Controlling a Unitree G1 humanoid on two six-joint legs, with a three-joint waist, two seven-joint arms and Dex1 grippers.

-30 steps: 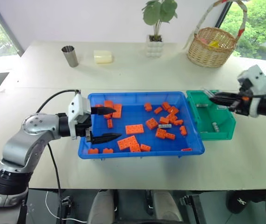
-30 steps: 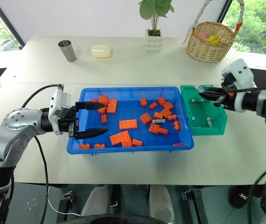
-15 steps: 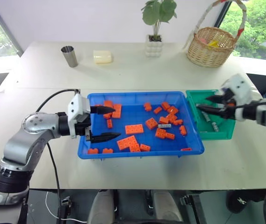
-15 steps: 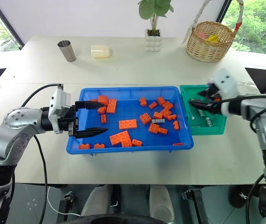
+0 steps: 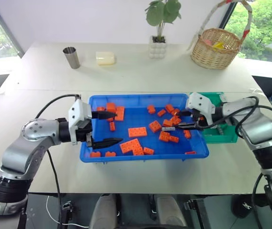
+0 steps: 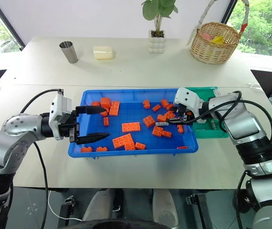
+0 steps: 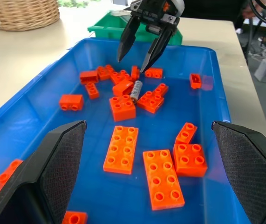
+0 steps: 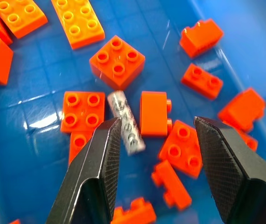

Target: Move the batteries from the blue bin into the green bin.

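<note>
blue bin (image 5: 97,155) on tabletop (image 5: 126,71): one battery (image 8: 126,122) left among orange bricks (image 5: 137,132), near the bin's green-bin side. green bin (image 5: 231,136) touches blue bin; batteries inside it partly hidden by the arm. right pincer (image 7: 137,59) half open, empty, above that battery. left pincer (image 5: 108,129) wide open, empty, over the bin's far end. judged: nearly done, one pick left.

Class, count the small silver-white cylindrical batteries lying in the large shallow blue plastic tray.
1: the battery lies among orange toy bricks toward the blue tray's right end, beneath the open right gripper. Others may be hidden under bricks.
</note>
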